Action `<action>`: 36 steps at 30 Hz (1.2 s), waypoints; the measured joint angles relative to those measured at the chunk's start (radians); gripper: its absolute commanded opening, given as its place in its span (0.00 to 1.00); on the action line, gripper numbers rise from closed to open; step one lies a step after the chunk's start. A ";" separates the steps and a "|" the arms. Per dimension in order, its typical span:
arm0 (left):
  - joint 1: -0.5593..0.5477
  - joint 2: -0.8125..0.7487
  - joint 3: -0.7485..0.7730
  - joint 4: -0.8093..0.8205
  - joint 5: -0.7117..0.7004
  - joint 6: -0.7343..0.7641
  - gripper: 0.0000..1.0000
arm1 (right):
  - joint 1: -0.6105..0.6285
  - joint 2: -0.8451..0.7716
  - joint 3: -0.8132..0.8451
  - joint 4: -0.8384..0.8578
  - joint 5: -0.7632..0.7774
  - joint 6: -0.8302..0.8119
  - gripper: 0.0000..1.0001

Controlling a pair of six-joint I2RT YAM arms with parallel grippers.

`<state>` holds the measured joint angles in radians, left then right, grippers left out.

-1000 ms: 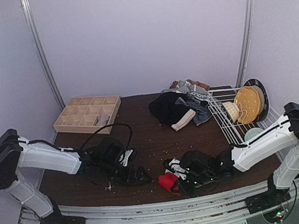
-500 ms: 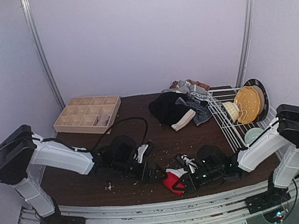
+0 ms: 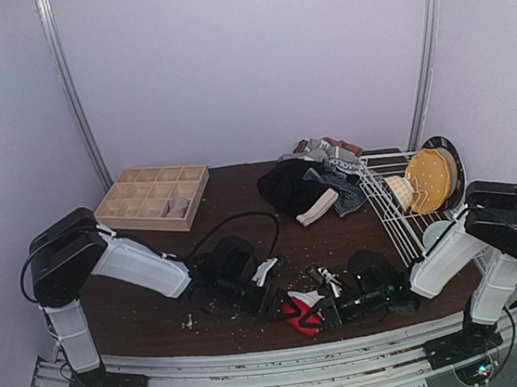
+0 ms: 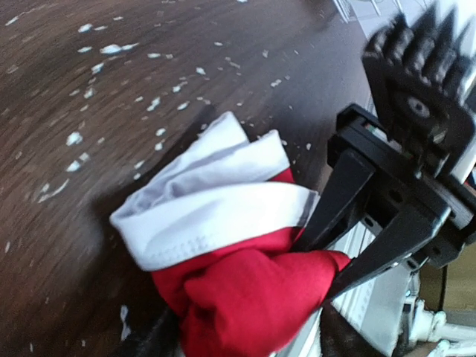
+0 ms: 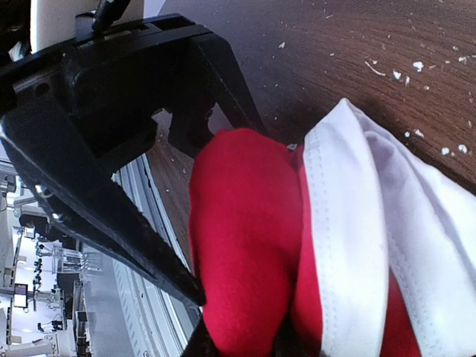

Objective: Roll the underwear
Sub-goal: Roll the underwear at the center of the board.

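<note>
Leftmost, the tray (image 3: pixel 152 198) sits at the bench's (image 3: pixel 242 209) far left corner, well apart from everything I am handling. From there my left arm reaches low across the bench toward the near middle. My left claw (image 5: pixel 222 216) has its two fingers spread on either side of the red briefs (image 4: pixel 245 297), and both tips meet the red cloth. I cannot tell whether they squeeze it or only touch.

The red briefs lie bunched on the bench near its front edge, between my two claws. Their waistband (image 4: pixel 223 216) is folded over the top on the side away from the edge, and the red cloth bulges out under it. White flecks (image 4: pixel 74 137) are scattered over the wood around them.

Just right of the bundle, my right claw (image 4: pixel 320 264) is clenched on a fold of the red cloth at the edge side. Its two dark fingers converge on that pinch.

Farther back and a little to the right, a pile (image 3: pixel 309 186) of dark and striped underwear lies on the bench, well apart from both claws. The wire rack (image 3: pixel 387 211) stands at the right edge, just beside the pile.
</note>
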<state>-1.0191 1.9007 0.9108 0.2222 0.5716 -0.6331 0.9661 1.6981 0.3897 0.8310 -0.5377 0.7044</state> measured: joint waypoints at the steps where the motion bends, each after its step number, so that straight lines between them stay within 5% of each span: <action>1: 0.002 0.014 0.005 0.009 0.012 -0.003 0.43 | -0.001 0.003 0.000 0.004 -0.007 0.000 0.00; 7: 0.012 0.051 0.045 0.012 0.083 -0.017 0.00 | -0.006 0.006 0.004 -0.008 -0.022 -0.001 0.02; 11: 0.019 0.051 0.053 -0.007 0.091 -0.025 0.00 | -0.003 -0.026 0.018 -0.084 -0.004 -0.015 0.32; 15: 0.019 0.046 0.052 -0.019 0.073 -0.035 0.00 | 0.022 -0.121 0.036 -0.235 0.074 -0.066 0.44; 26: 0.035 -0.024 0.028 -0.171 0.021 -0.075 0.00 | 0.248 -0.422 0.219 -0.695 0.507 -0.348 0.50; 36: 0.043 0.018 0.140 -0.365 0.063 -0.074 0.00 | 0.385 -0.233 0.362 -0.824 0.733 -0.499 0.49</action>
<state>-0.9756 1.9182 1.0512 -0.1429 0.6346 -0.7074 1.3506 1.4654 0.7517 0.0071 0.1955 0.2058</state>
